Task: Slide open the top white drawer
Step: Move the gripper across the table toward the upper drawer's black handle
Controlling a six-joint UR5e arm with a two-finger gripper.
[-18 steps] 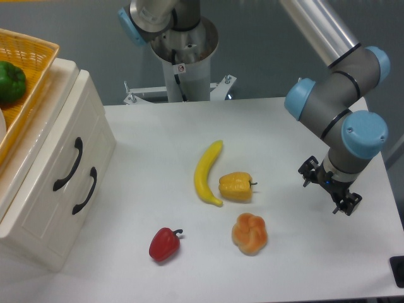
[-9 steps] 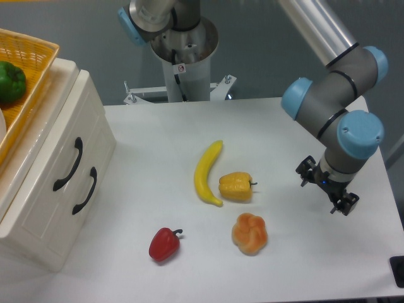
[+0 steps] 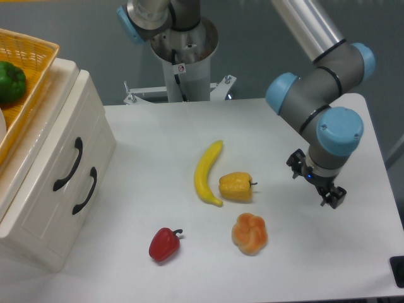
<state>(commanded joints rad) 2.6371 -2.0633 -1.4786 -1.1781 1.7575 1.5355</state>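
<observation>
**Gripper over the right side of the table, drawer shut at the left**

The gripper [image 3: 315, 185] hangs above the right part of the white table [image 3: 158, 132], under the arm's blue-capped wrist joint [image 3: 339, 130]. Only small black parts of it are seen from above, but the fingers are plainly spread wide apart. Nothing is seen between them. It touches none of the objects.

The nearest object to the gripper is the yellow bell pepper [image 3: 236, 187], which lies to its left on the table. The tip of the banana [image 3: 207, 172] is just beside this pepper, and the banana stretches up and away from it. Below the yellow pepper lies a bread roll [image 3: 249, 233], near but apart. More to the left, a red pepper [image 3: 164, 244] lies alone, its stem pointing to the right.

The cabinet [image 3: 38, 243] stands at the left edge of the table, well apart from the gripper. The top white drawer [image 3: 44, 158] is the upper one of the two; its front sits flush with the cabinet, so it is closed. Its curved black handle [image 3: 68, 164] is free. The lower drawer [image 3: 66, 211] has the same kind of handle and is closed too.

On the top of the cabinet sits a yellow basket [image 3: 28, 79], with a green pepper [image 3: 11, 82] inside it.
</observation>
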